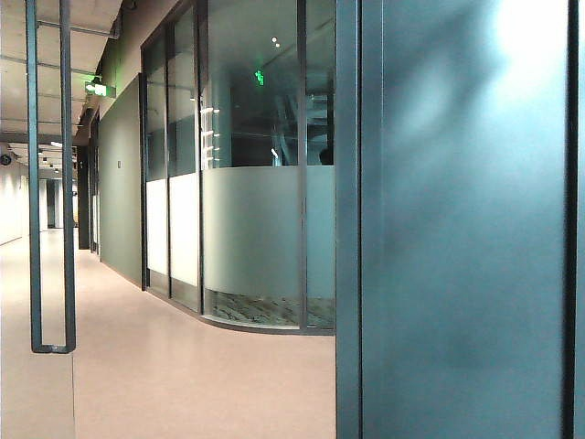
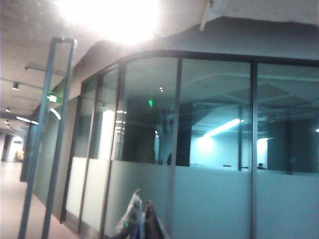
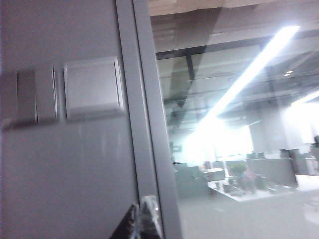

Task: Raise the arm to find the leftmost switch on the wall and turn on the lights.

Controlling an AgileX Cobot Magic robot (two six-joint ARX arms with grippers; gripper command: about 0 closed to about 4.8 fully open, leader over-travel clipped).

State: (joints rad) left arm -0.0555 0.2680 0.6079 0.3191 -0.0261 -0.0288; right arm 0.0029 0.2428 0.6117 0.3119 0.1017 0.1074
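Note:
On the grey wall panel (image 3: 65, 164) in the right wrist view sit two pale switch plates side by side. One is a square single rocker (image 3: 93, 88) close to the metal door frame (image 3: 144, 124). The other, a plate of narrow rockers (image 3: 27, 97), lies farther from the frame and runs off the picture, so I cannot tell where the leftmost switch ends. My right gripper (image 3: 142, 201) is shut and empty, well below the plates and apart from the wall. My left gripper (image 2: 143, 197) is also shut and empty, aimed at a curved glass partition (image 2: 209, 149). Neither gripper appears in the exterior view.
A wide dark panel (image 1: 457, 229) fills the right of the exterior view, close to the camera. A corridor with pale floor (image 1: 164, 366) runs past a curved glass wall (image 1: 256, 183). A tall door handle (image 1: 50, 183) stands at the left. Behind the glass is a lit office (image 3: 239, 179).

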